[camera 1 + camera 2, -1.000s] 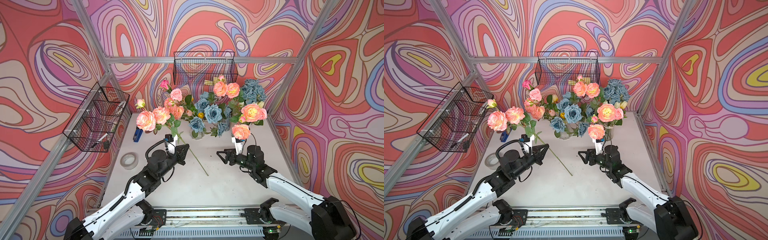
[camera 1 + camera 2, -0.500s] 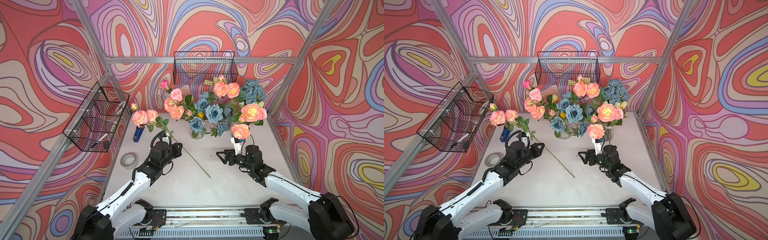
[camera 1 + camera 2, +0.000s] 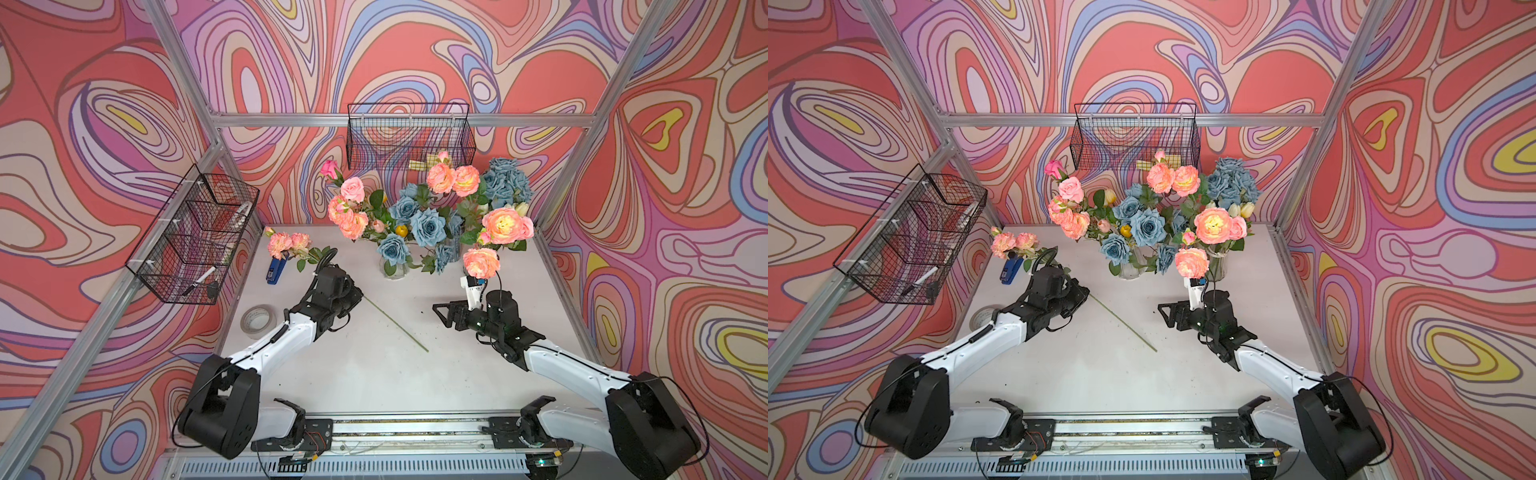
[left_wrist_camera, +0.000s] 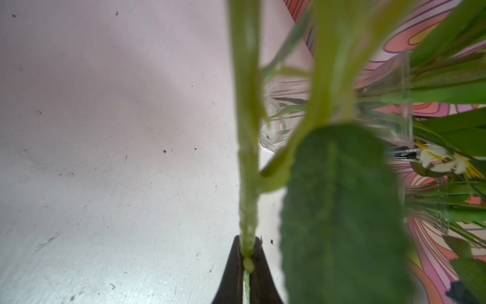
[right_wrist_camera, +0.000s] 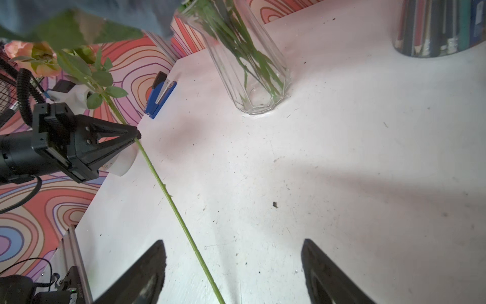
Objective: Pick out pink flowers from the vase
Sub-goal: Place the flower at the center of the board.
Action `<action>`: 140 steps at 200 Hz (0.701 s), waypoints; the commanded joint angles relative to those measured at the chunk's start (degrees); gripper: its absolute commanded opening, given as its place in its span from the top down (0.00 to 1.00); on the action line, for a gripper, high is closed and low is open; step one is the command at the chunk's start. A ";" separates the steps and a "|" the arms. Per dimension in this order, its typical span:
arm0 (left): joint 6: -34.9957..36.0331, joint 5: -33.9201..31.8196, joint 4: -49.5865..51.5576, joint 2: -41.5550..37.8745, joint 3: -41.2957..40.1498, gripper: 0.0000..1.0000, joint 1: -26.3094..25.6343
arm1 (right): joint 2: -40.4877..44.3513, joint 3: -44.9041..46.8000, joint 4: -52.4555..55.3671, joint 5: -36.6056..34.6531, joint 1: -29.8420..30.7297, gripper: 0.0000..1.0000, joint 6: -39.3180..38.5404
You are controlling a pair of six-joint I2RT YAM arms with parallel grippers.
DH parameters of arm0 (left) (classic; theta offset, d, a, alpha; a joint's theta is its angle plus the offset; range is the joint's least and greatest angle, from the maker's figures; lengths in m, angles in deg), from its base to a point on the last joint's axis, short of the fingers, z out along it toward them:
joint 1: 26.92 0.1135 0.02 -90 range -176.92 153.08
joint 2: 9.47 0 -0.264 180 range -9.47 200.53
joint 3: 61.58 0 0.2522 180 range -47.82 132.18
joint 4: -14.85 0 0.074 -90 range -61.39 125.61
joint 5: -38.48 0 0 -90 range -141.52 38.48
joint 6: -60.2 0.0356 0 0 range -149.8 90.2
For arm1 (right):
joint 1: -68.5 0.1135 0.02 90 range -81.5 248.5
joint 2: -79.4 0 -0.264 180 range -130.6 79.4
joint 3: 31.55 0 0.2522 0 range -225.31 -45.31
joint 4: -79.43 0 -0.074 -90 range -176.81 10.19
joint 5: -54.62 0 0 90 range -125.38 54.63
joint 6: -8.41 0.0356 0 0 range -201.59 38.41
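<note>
The left gripper (image 4: 247,259) had its jaws pinched fully together on the pink flower stem (image 4: 247,131). The left wrist view alone showed that pinch close up, with a blurred leaf (image 4: 339,210) crowding the lens. The right wrist view gave the same grip from the side (image 5: 136,135), the bare stem (image 5: 168,192) slanting down across the white table (image 5: 342,171) and out of the picture between the right gripper's fingers (image 5: 157,260). The right gripper (image 5: 233,242) stood wide open, holding and touching nothing; in a top view it (image 3: 441,316) hung apart from the stem's lower end, though whether that end touched the table could not be told. The top views showed the held stem's peach-pink blooms (image 3: 282,243), tilted over the blue stapler (image 3: 276,270) near the back left corner. More pink flowers (image 3: 349,216) remained with the blue roses (image 3: 428,226) in the ribbed glass vase (image 5: 252,79) at the back. The right wrist view also caught a cup of pencils (image 5: 434,26) beside the vase. A tape roll (image 3: 258,322) lay beside the left arm.
</note>
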 commanded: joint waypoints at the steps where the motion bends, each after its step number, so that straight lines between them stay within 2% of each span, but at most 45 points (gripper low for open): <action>1: -3.96 2.95 2.16 4.16 1.84 1.00 1.45 | -0.30 0.02 -0.30 -3.41 0.23 0.17 -0.49; 52: -5.11 9.04 2.52 13.72 6.67 1.00 3.63 | -1.24 0.58 -0.91 -4.71 0.23 0.16 -1.09; 91: -5.62 9.81 10.22 18.94 12.14 1.00 3.61 | -2.54 0.61 -1.58 -5.15 0.20 0.16 -0.89; 126: -4.93 6.50 25.38 22.54 19.67 1.00 3.66 | -4.70 0.31 -2.98 -5.57 0.20 0.15 -0.90; 140: -4.77 6.80 27.71 23.88 21.48 1.00 3.66 | -6.18 0.07 -4.12 -4.97 0.25 0.15 -0.57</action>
